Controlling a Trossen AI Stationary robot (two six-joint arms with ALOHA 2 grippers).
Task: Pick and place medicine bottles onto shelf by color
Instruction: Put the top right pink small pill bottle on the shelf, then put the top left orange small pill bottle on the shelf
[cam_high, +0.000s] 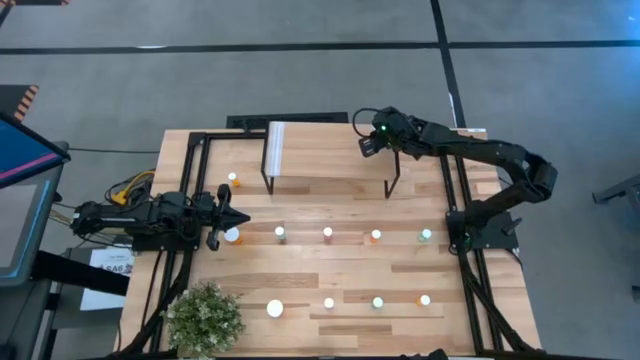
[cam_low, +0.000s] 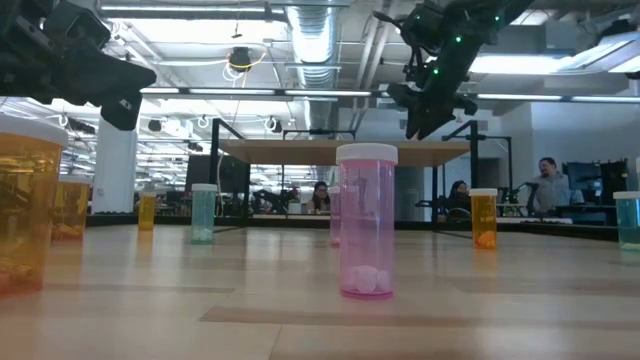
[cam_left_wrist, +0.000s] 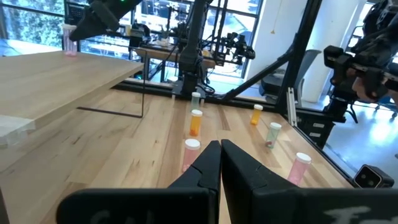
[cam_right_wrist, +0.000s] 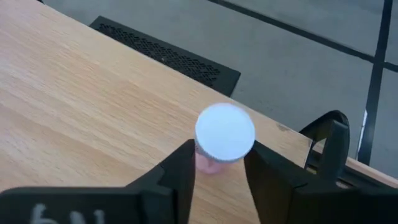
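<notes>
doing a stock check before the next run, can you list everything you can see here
table: one, light wood, under everything
shelf: one, light wood top on black legs, at the table's far edge
bottle on shelf: one, pink with white cap, near the shelf's far right corner
bottles on table: ten, white caps, orange, green or pink bodies; one by the shelf's left legs, five in a middle row, four in a near row
plant: one, green, near left corner
people: at least three, seated in the room behind
left gripper: shut, raised by the left end of the middle row
right gripper: over the shelf, around the pink bottle
</notes>
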